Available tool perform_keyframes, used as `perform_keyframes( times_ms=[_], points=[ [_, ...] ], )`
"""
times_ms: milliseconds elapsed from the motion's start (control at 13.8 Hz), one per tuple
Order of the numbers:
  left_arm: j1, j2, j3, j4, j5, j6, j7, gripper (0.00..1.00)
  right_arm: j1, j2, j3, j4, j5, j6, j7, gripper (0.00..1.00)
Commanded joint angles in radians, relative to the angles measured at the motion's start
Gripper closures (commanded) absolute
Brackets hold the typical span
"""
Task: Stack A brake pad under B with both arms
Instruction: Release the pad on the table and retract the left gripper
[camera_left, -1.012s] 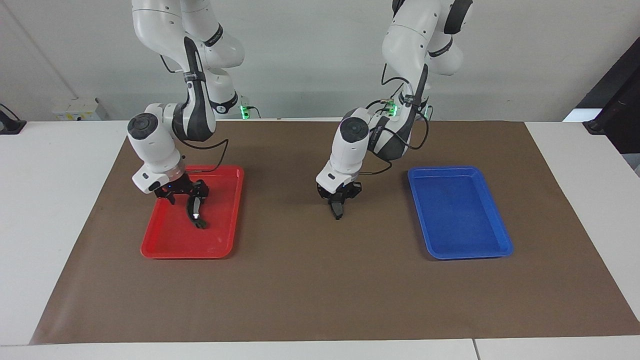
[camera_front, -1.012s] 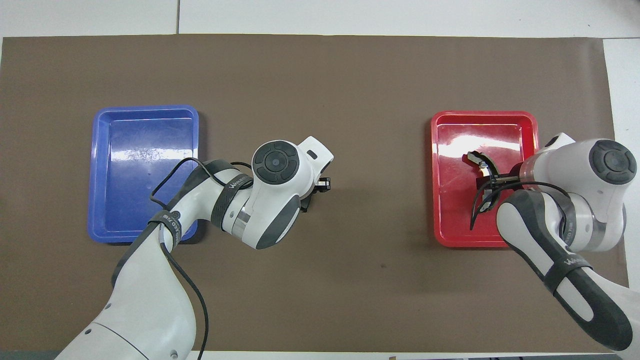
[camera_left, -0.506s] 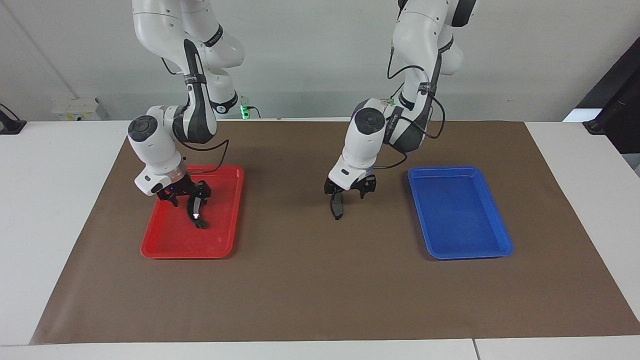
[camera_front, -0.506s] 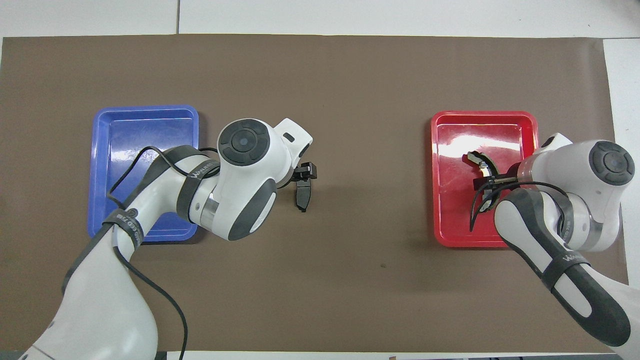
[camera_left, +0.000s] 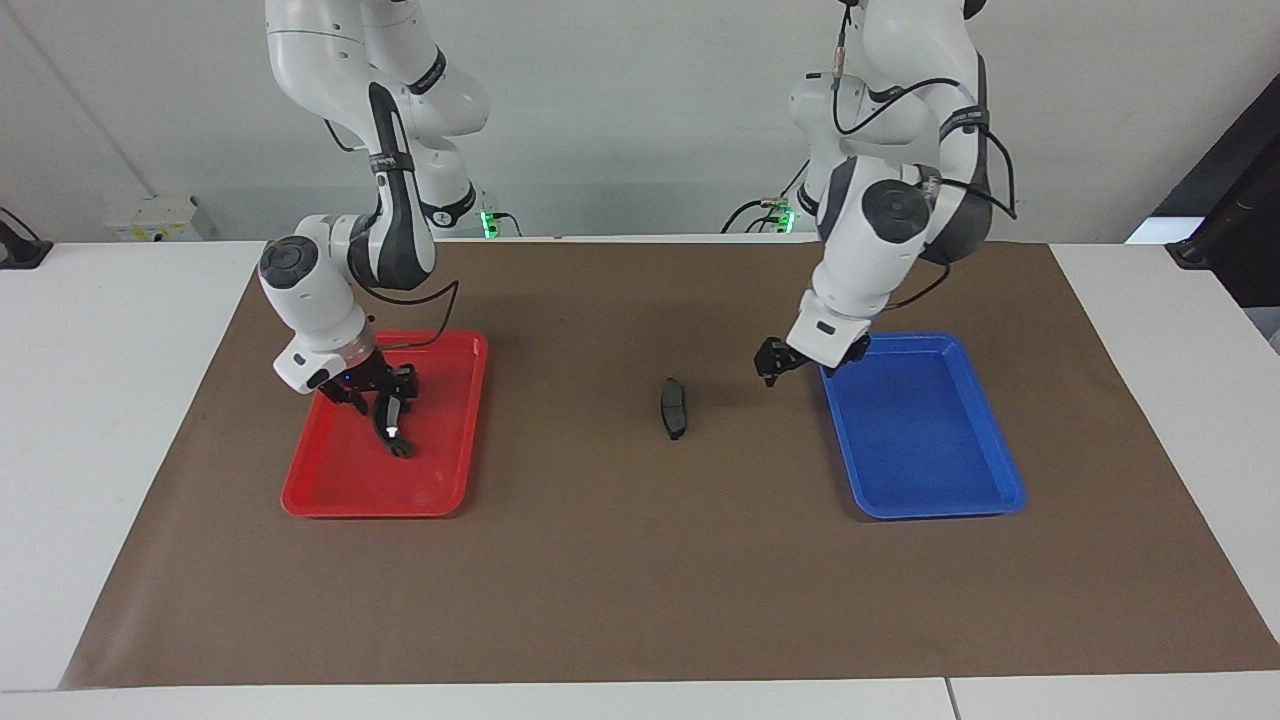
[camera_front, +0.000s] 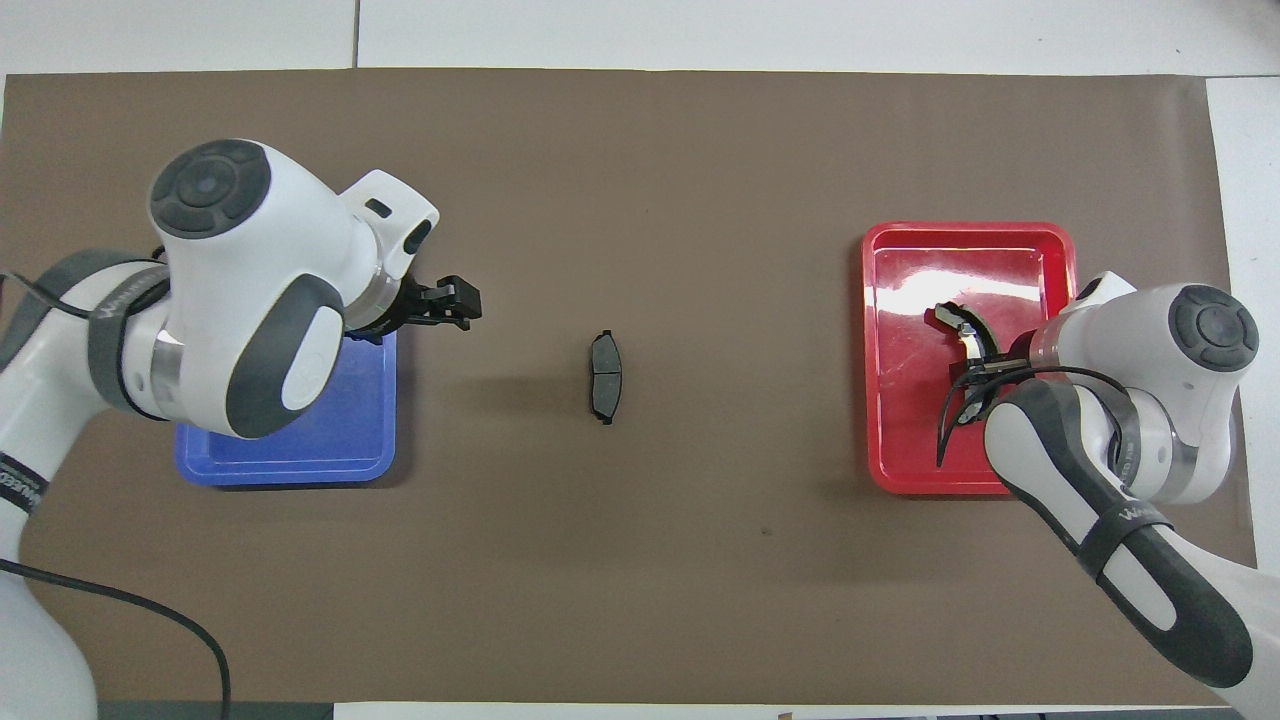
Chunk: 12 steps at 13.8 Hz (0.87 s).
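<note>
The A brake pad (camera_left: 674, 408), short, flat and dark grey, lies alone on the brown mat midway between the two trays; it also shows in the overhead view (camera_front: 604, 363). My left gripper (camera_left: 775, 364) is open and empty, raised over the mat beside the blue tray; it shows in the overhead view too (camera_front: 458, 300). B, the black crescent brake shoe (camera_left: 395, 428) with a silvery spot, is in the red tray (camera_left: 440, 495). My right gripper (camera_left: 385, 398) is low in that tray, closing on the shoe's end nearer the robots. The shoe (camera_front: 962, 328) and right gripper (camera_front: 985, 366) show from overhead.
The blue tray (camera_left: 930, 440) sits at the left arm's end of the mat, partly covered by the left arm from overhead (camera_front: 300, 450). The red tray (camera_front: 900, 460) sits at the right arm's end. The brown mat (camera_left: 640, 560) covers the white table.
My left gripper let go of the pad on the mat, rose and swung away toward the blue tray. My right gripper stayed on the shoe in the red tray, shifting only slightly.
</note>
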Motion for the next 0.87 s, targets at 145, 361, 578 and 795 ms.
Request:
perform_keyframes(
  times_ms=[145,361,578,795],
  points=[
    [0.184,-0.04,-0.008,0.085,0.044,-0.145,0.343,0.0,-0.005,-0.004,0.007,-0.004,0.022,0.008,-0.027,1.0],
    [0.262,-0.047,-0.007,0.174,0.085,-0.25,0.535,0.0,-0.005,-0.013,0.028,0.069,0.022,-0.105,-0.028,1.0],
    [0.295,-0.06,-0.007,0.286,0.097,-0.411,0.554,0.0,-0.005,-0.016,0.056,0.229,0.022,-0.298,0.014,1.0],
    [0.292,-0.06,-0.008,0.37,0.137,-0.535,0.559,0.0,0.0,-0.003,0.135,0.339,0.018,-0.399,0.161,1.0]
  ],
)
